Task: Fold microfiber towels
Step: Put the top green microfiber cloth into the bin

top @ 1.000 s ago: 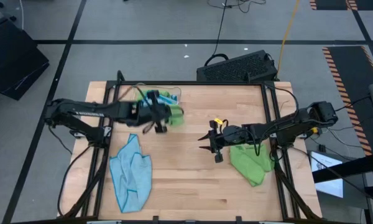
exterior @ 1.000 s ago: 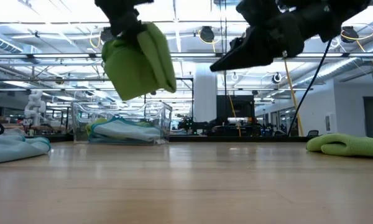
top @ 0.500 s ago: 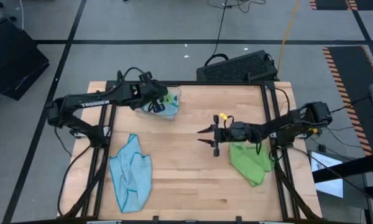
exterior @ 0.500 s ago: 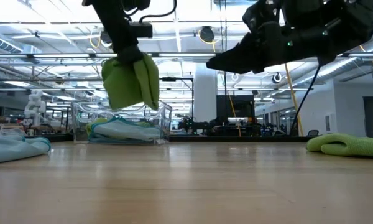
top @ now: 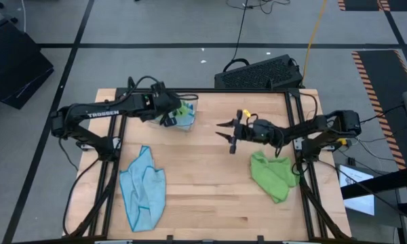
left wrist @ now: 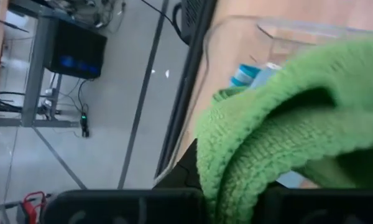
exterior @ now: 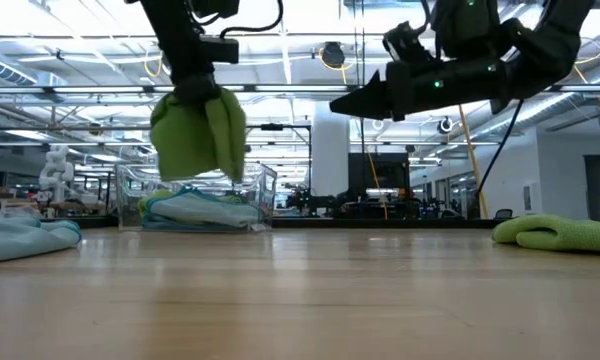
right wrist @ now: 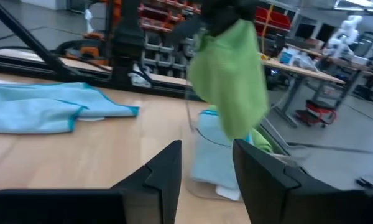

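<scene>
Overhead, left tool (exterior: 195, 88) pinches nubby folded green towel (exterior: 198, 135).

robotics lab | steel racking (right wrist: 155, 25) | more workbenches (right wrist: 298, 65) behind

Bright, even light falls from overhead strips in the ceiling (exterior: 300, 35), which glare white in the low view. Shadows on the table (top: 203, 196) are faint and soft. In the left wrist view the green towel (left wrist: 286, 124) is close and clear enough to show its weave. The right wrist view is soft, its background hazy.
</scene>
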